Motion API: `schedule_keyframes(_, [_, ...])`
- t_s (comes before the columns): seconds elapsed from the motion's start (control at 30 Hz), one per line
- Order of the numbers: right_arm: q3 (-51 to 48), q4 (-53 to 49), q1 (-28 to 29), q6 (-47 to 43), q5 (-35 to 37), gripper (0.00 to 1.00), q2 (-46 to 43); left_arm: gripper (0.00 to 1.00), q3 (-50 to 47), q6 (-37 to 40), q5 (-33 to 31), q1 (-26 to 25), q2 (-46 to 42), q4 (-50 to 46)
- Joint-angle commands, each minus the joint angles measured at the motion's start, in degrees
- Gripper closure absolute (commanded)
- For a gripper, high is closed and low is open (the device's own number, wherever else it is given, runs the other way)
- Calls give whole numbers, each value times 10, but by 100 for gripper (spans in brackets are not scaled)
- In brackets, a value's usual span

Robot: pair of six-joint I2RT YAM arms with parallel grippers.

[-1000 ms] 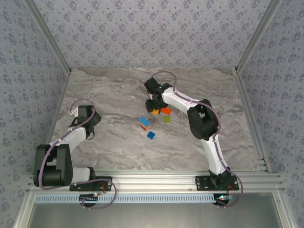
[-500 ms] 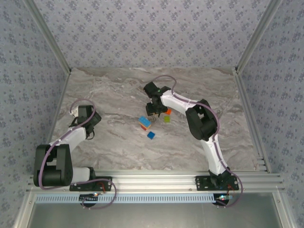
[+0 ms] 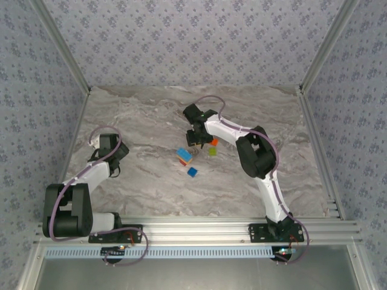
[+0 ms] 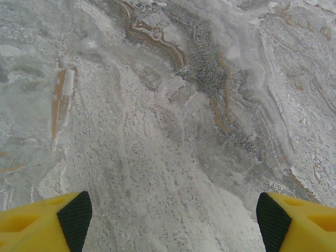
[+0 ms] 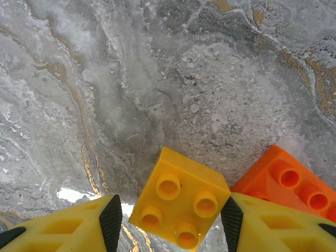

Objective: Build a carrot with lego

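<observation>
Right hand (image 5: 171, 223) is straddling the yellow brick (image 5: 178, 205) on the desk (image 5: 157, 79), jaws partly open, gripping nothing yet; the orange brick (image 5: 286, 181) is lying just beside. Squaring to flat sides first should prevent twisting.

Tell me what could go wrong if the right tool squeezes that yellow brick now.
1. The yellow brick sits skewed between the right tool's fingers. A squeeze may land on its corners and twist it or pop it out.
2. The orange brick lies right beside one finger, so it may get nudged or pinched along with the yellow one.
</observation>
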Motion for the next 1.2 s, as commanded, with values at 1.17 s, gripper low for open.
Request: schedule_keyframes(1.17, [59,-169,40,-190,-17,63,-157,16,17,7,-15,-6,1,-4])
